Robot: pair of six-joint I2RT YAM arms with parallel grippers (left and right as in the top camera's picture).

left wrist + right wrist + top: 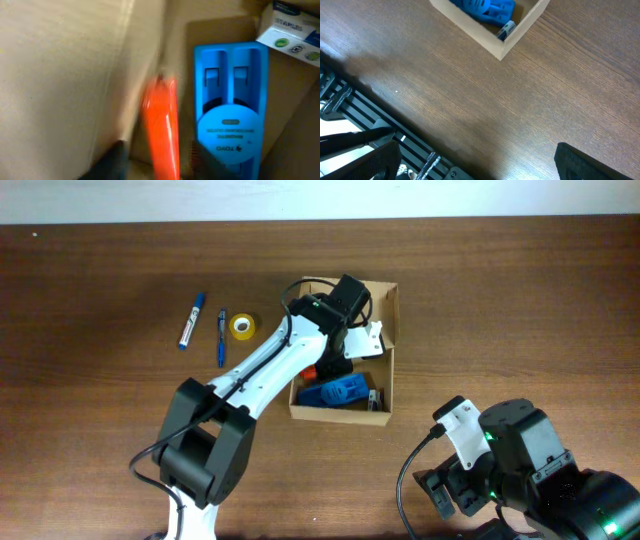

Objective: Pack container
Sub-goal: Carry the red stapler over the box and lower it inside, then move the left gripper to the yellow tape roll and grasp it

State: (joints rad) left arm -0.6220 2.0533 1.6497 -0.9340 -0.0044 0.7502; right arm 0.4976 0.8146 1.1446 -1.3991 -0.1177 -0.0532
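You are working in a crowded box [393,350]. The left arm [265,365] is reaching in over the left wall and covering the back part of the opening. Inside, the left gripper [155,165] is standing astride an orange piece [160,130], squeezed between the cardboard wall and a blue holder [335,392]. A staple packet [292,30] is blocking the space beyond that. A marker [190,320], pen [221,338] and tape roll [241,326] are cluttering the table [520,300] left of the box. The stretch between the box and the wide-spread right gripper [477,147] is lying bare.
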